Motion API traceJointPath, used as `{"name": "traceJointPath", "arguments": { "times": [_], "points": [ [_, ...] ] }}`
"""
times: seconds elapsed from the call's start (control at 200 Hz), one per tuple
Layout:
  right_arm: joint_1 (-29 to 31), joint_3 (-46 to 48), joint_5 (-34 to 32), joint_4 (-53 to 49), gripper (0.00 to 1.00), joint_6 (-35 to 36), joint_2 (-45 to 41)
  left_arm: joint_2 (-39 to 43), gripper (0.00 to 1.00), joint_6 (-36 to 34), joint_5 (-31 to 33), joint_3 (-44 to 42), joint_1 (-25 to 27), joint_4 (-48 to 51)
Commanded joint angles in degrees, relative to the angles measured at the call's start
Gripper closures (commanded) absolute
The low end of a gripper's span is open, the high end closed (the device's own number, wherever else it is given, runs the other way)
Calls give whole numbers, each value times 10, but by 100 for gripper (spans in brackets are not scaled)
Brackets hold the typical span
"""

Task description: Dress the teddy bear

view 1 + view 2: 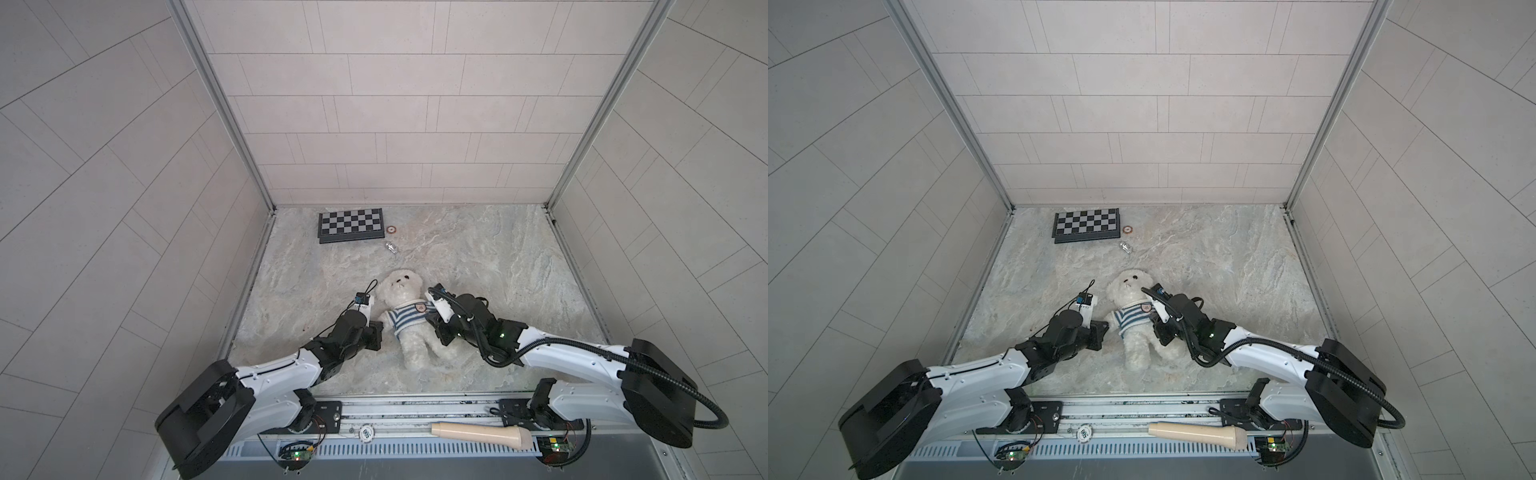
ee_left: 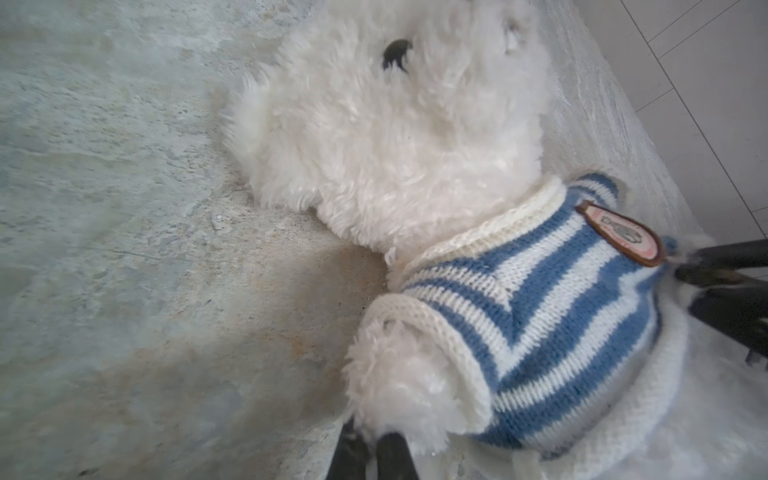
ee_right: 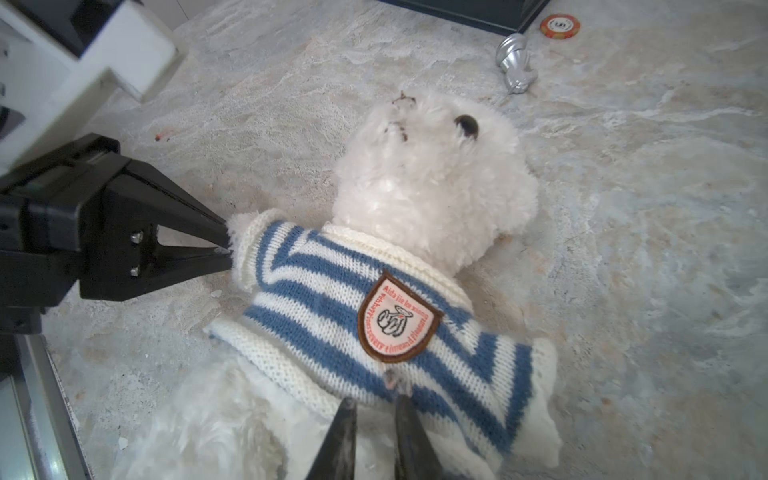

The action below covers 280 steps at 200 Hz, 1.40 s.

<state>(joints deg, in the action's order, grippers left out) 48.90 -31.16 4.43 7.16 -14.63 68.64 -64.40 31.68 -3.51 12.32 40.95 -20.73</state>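
The teddy bear (image 1: 402,289) (image 1: 1128,286) lies on its back on the marble table, head toward the back wall. It wears a blue-and-white striped knitted sweater (image 1: 409,319) (image 3: 316,299) with a shield badge (image 3: 397,322). My left gripper (image 2: 372,442) (image 1: 380,326) is shut on the fluffy paw (image 2: 399,386) that sticks out of one sleeve. My right gripper (image 3: 376,405) (image 1: 433,324) is at the sweater's other side, just below the badge. Its jaws stand a little apart and the tips touch the knit. That side's paw is hidden.
A folded chessboard (image 1: 350,224) lies at the back left, with a red-and-white chip (image 1: 391,229) (image 3: 560,25) and a small silver piece (image 1: 391,247) (image 3: 515,62) beside it. A beige handle-shaped object (image 1: 482,434) rests on the front rail. Tiled walls enclose three sides.
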Motion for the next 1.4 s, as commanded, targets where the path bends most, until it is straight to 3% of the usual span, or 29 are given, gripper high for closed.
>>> {"name": "traceJointPath", "arguments": {
  "times": [0.0, 0.185, 0.506, 0.871, 1.397],
  "points": [
    [1, 8, -25, -4, 75, 1, -35, 7, 100, -21, 16, 11, -3, 18],
    [-11, -16, -36, -32, 72, 6, -49, 15, 100, -35, 17, 14, -4, 21],
    [-50, -63, -4, -18, 72, 4, 25, 15, 100, -40, 17, 22, -3, 19],
    [-35, -52, 34, 11, 75, -19, 84, -3, 100, -50, 14, 36, -4, 13],
    [-3, -2, 23, 17, 78, -56, 63, -30, 100, -44, 29, 53, -4, 15]
  ]
}}
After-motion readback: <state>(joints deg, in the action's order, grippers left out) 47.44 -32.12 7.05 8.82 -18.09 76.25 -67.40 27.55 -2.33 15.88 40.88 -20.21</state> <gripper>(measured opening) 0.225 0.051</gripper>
